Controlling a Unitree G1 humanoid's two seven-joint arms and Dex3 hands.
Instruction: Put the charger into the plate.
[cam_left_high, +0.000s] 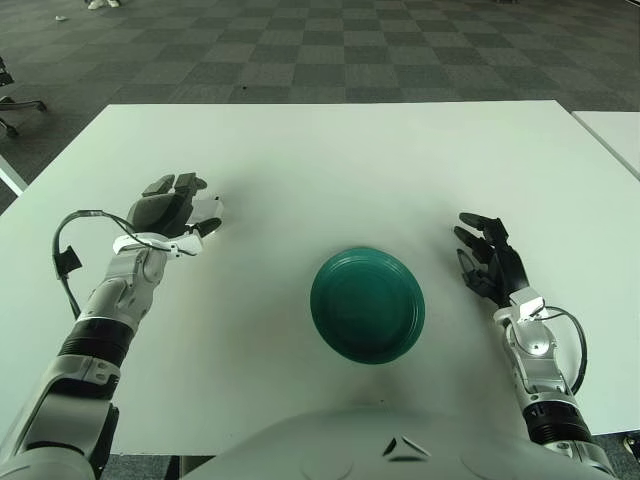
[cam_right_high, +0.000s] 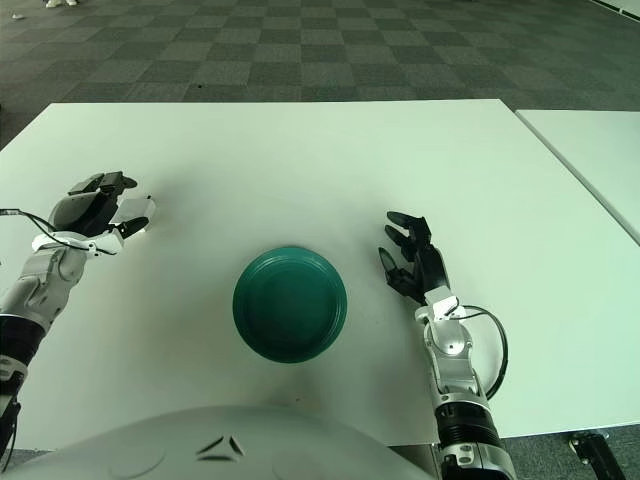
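Observation:
A small white charger (cam_left_high: 207, 211) sits between the fingers of my left hand (cam_left_high: 185, 208), at the left side of the white table (cam_left_high: 330, 160). The fingers curl over its top and the thumb is below it. It also shows in the right eye view (cam_right_high: 136, 211). I cannot tell whether it is lifted off the table. A round dark green plate (cam_left_high: 367, 305) lies empty near the table's front middle, to the right of that hand. My right hand (cam_left_high: 487, 258) shows to the right of the plate, with its fingers spread and holding nothing.
A second white table (cam_left_high: 615, 135) stands to the right across a narrow gap. Grey checkered carpet (cam_left_high: 330, 50) lies beyond the far edge. A chair base (cam_left_high: 12, 105) shows at the far left.

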